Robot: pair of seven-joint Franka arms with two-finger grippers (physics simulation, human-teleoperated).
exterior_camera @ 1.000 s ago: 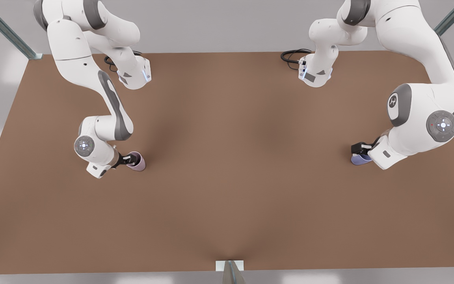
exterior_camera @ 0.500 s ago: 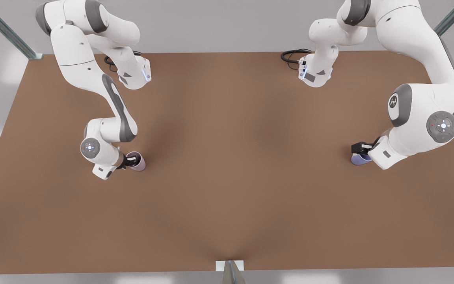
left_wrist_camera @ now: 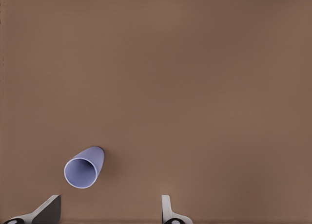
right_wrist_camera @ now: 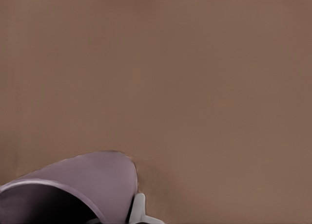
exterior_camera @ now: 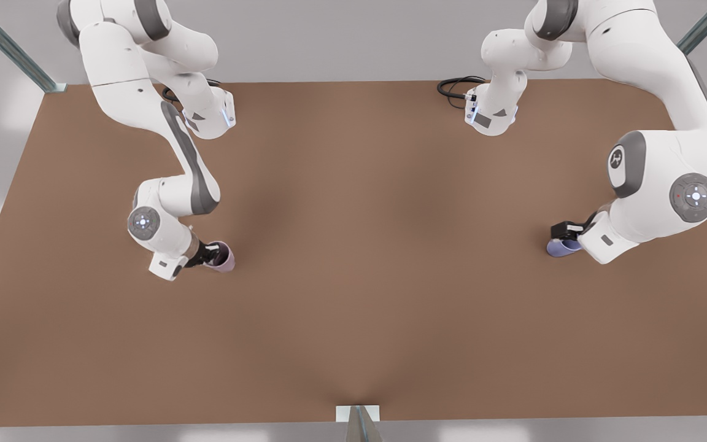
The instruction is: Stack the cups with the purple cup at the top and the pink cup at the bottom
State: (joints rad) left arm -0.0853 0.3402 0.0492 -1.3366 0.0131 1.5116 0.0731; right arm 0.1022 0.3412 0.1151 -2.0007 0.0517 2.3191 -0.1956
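Note:
The pink cup [exterior_camera: 223,258] is at the front view's left, a little tilted. My right gripper [exterior_camera: 209,252] is shut on its rim, with one finger inside. In the right wrist view the pink cup [right_wrist_camera: 83,185] is close up, and a fingertip [right_wrist_camera: 139,209] lies against its outer wall. The purple cup [exterior_camera: 559,247] stands on the brown table [exterior_camera: 366,276] at the front view's right. My left gripper [exterior_camera: 566,232] hangs just over it, open. In the left wrist view the purple cup [left_wrist_camera: 84,167] lies beyond the spread fingers [left_wrist_camera: 48,209], not between them.
The two cups are far apart across the table. Both arm bases and a black cable [exterior_camera: 455,86] sit along the back edge. A metal bracket [exterior_camera: 358,414] is at the middle of the front edge.
The right gripper has carried the pink cup a little toward the front view's right and the front edge. The left arm has barely shifted over the purple cup.

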